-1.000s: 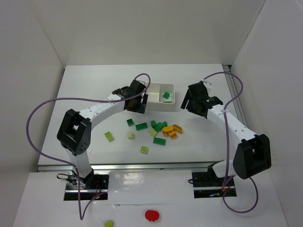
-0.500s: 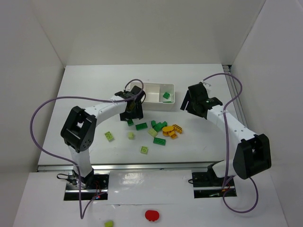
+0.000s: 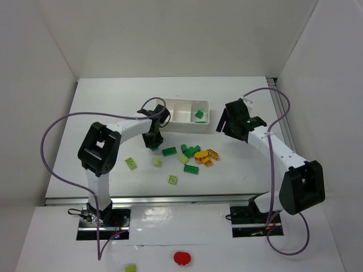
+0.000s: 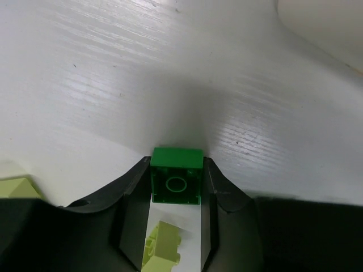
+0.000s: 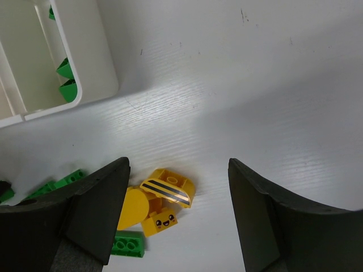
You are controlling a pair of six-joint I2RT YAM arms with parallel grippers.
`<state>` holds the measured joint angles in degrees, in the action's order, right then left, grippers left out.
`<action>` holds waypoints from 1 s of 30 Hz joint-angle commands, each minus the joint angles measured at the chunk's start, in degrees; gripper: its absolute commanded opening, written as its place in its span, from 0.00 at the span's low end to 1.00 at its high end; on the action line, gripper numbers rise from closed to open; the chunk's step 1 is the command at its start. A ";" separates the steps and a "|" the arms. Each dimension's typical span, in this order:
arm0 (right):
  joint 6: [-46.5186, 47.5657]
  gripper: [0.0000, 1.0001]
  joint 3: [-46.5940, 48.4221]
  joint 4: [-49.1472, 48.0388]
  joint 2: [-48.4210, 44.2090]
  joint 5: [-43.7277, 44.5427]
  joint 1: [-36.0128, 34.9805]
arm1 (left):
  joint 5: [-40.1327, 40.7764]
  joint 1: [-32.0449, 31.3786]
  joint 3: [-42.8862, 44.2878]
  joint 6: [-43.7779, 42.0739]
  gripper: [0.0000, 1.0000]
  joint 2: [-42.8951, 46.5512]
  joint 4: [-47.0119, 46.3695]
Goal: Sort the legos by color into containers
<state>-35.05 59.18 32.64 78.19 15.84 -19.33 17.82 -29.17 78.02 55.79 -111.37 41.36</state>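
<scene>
On my top view the white table [image 3: 113, 102] carries the white tray [image 3: 181, 113] just above centre, with dark green legos [image 3: 199, 115] in its right-hand compartment. The loose legos [image 3: 190, 157] lie scattered below the tray at mid-frame. The right gripper [image 3: 229, 122] hangs right of the tray with jaws spread wide on nothing, while the left gripper [image 3: 153, 140], just below the tray's left end, is clenched on a dark green brick [image 4: 177, 175] at the lower centre of its wrist view.

Dark green brick [image 4: 176, 177], pale lime brick [image 4: 162, 249], black-striped yellow brick [image 5: 168, 188], smiley-faced yellow brick [image 5: 160, 221], white tray [image 5: 85, 39].
</scene>
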 commanded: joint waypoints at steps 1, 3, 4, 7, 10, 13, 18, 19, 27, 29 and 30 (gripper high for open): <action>0.24 0.77 0.32 -1.18 -0.59 0.42 0.35 | 0.89 -0.19 1.60 -1.46 0.40 2.64 0.12; 0.24 0.77 0.32 -1.18 -0.59 0.42 0.35 | 0.90 -1.41 3.88 -5.59 0.33 4.05 0.12; 0.24 0.77 0.32 -1.18 -0.59 0.42 0.35 | 0.90 -1.94 5.03 -7.00 0.30 4.67 0.12; 0.24 0.77 0.32 -1.18 -0.59 0.42 0.35 | 0.64 -3.53 9.95 -11.57 0.27 6.17 1.26; -0.28 0.77 -0.28 -1.18 -1.11 0.95 0.35 | -2.43 -5.11 15.92 -15.53 0.27 7.05 0.48; -0.81 0.77 -0.29 -1.18 -1.64 0.95 0.35 | -9.55 -5.11 25.03 -18.87 0.27 2.42 -0.76; -0.81 0.77 -0.82 0.14 -2.69 1.47 0.35 | -16.23 -5.64 40.96 -20.11 0.27 -8.58 -2.07; -0.81 0.77 -0.82 0.84 -3.57 1.48 0.35 | -16.76 -5.64 45.51 -20.63 0.27 -10.43 -2.08; -0.20 0.77 -1.96 4.35 -8.14 2.01 0.35 | -22.48 -5.64 59.61 -21.69 0.60 -24.59 -5.15; -0.20 0.77 -1.96 4.97 -8.84 2.71 0.35 | -23.27 -5.64 60.23 -22.91 0.86 -25.29 -5.15; -0.20 0.77 -1.96 5.58 -8.85 2.71 0.35 | -23.27 -5.64 60.23 -22.92 0.87 -24.34 -5.15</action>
<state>-35.09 57.56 35.68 71.33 17.02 -19.33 -2.44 -34.81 135.02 34.46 -136.92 37.54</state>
